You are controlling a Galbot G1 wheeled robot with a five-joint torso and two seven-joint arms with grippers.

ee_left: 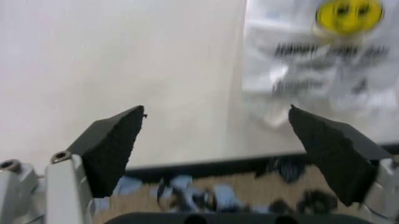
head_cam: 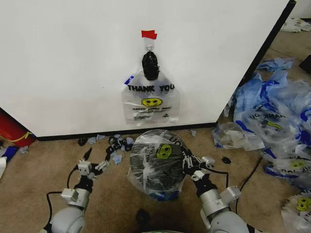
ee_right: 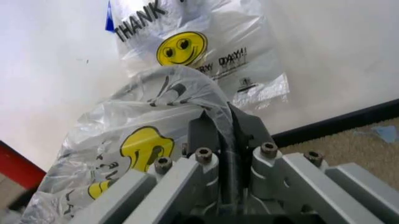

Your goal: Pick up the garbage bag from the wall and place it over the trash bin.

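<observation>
While draped over the trash bin (head_cam: 158, 177), garbage bag (head_cam: 160, 153) pinched in right end effector (head_cam: 187, 164), left end effector (head_cam: 95, 162) released.

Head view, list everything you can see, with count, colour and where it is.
Wall: one, white, black base strip, straight ahead.
Red tape: one, above the hook.
Garbage bag: one, clear, hanging on the wall.
Second bag: one, clear, draped over the trash bin.
Trash bin: one, black, on the carpet.
Loose bags: a pile, blue and clear, right.
Left gripper: open, left of the bin.
Right gripper: shut on the second bag.
</observation>
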